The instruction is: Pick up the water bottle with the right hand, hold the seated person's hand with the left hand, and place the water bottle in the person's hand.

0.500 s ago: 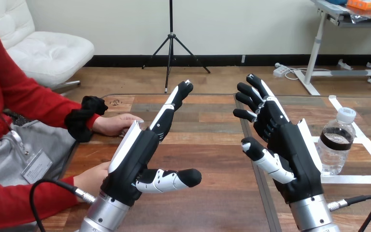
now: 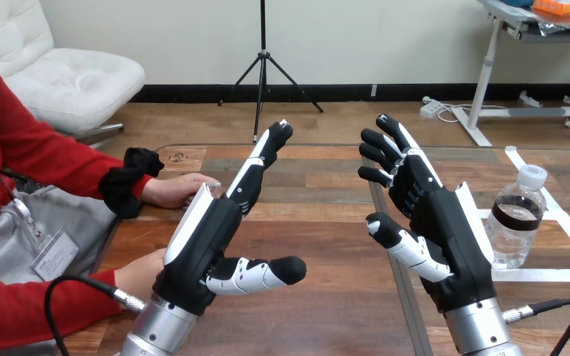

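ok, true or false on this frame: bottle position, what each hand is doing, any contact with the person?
1. The clear plastic water bottle with a white cap stands upright on the wooden table. True.
2. The right hand is curled round the bottle. False: its fingers are straight and it is apart from the bottle, which stands to its right.
3. The left hand is open. True.
4. The left hand grips the person's farther hand. False: that hand rests half closed on the table, and no robot finger curls round it.
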### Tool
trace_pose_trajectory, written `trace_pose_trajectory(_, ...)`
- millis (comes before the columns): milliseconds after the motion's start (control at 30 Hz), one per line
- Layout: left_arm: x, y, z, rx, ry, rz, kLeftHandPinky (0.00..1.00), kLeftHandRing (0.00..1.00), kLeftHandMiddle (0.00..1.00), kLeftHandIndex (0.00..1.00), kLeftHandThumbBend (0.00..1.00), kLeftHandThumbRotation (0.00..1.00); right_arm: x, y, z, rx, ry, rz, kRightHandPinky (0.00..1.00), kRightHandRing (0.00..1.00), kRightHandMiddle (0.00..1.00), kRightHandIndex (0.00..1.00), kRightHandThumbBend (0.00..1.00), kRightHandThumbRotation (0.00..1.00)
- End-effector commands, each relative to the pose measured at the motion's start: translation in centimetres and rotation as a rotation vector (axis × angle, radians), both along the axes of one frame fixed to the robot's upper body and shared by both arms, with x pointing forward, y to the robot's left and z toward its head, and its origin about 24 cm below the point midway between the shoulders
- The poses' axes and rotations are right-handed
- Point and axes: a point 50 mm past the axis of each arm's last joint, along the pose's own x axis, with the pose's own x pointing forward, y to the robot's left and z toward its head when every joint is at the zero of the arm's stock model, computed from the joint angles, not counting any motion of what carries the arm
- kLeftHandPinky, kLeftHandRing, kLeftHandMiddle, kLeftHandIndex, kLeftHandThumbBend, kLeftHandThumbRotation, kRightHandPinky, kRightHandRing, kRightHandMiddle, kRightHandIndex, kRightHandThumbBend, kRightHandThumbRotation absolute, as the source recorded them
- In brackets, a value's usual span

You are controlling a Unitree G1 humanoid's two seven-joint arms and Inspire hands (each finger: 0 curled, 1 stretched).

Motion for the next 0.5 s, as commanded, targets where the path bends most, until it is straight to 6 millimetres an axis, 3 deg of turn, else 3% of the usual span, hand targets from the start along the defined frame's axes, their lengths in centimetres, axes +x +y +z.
trace_pose_trajectory(0,1.11,0.09,1.76,-0.022,-0.082,-0.002,1.00,1.00,1.00,1.00,1.00,0.73,1.38,0.21,2.45,-0.009,-0.116,0.006,0.82,0.90,0.91,0.95,1.00,0.69)
trace_pose_trajectory(467,1.25,0.20,1.88,-0.022,-0.080,-0.010,1.00,1.00,1.00,1.00,1.00,0.72,1.33,0.22,2.58,-0.008,-0.133,-0.003,0.81,0.90,0.91,0.94,1.00,0.68)
